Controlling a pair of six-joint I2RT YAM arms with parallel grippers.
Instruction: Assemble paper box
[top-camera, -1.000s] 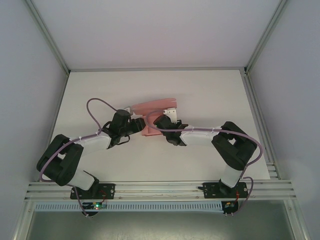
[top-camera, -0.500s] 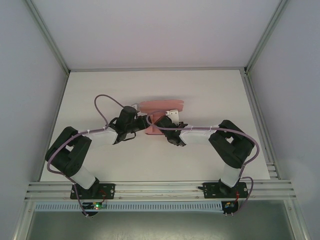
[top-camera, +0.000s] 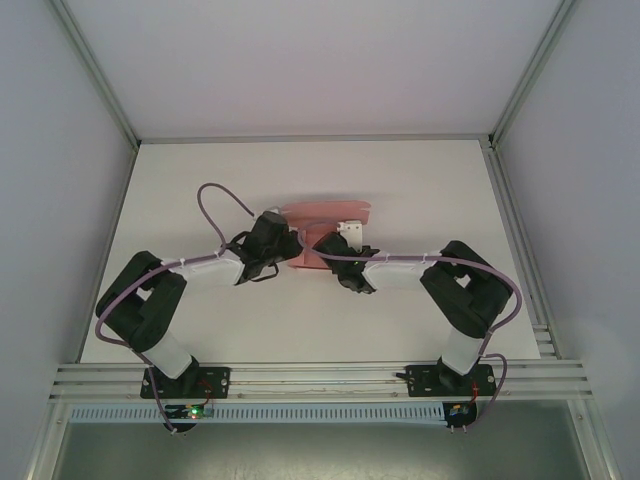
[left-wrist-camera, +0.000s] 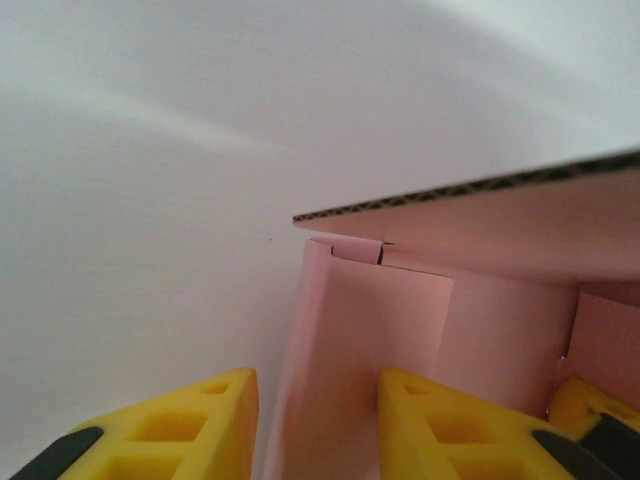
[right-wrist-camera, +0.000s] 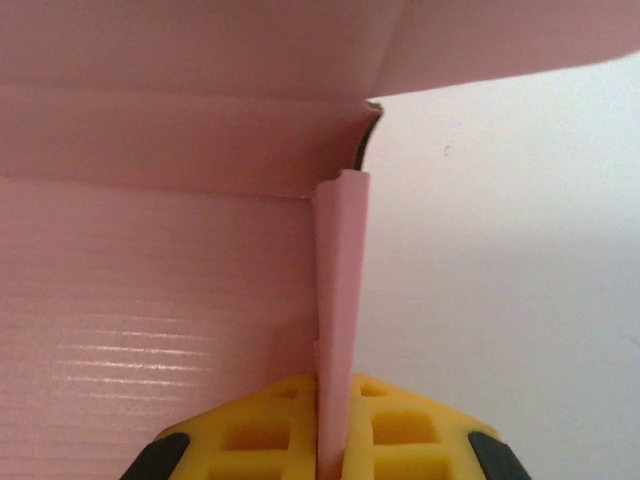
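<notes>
The pink paper box (top-camera: 325, 212) lies half folded at the table's middle, with a flap raised at its far side. My left gripper (top-camera: 292, 243) reaches in from the left. In the left wrist view its (left-wrist-camera: 315, 400) yellow fingers (left-wrist-camera: 215, 405) stand apart astride an upright pink wall (left-wrist-camera: 350, 340), with a gap on each side, under the overhanging flap (left-wrist-camera: 520, 220). My right gripper (top-camera: 325, 245) comes in from the right. In the right wrist view it (right-wrist-camera: 335, 400) is shut on a thin upright wall (right-wrist-camera: 342, 260) of the box, beside the box's pink floor (right-wrist-camera: 150, 280).
Cables run along both arms above the white table (top-camera: 200, 180). Aluminium frame rails (top-camera: 320, 375) run along the near edge, and grey enclosure walls stand on the left, right and far sides.
My left arm has swung right to the box's left wall and its jaws have narrowed around it. The box has shifted slightly right. The right gripper keeps its grip.
</notes>
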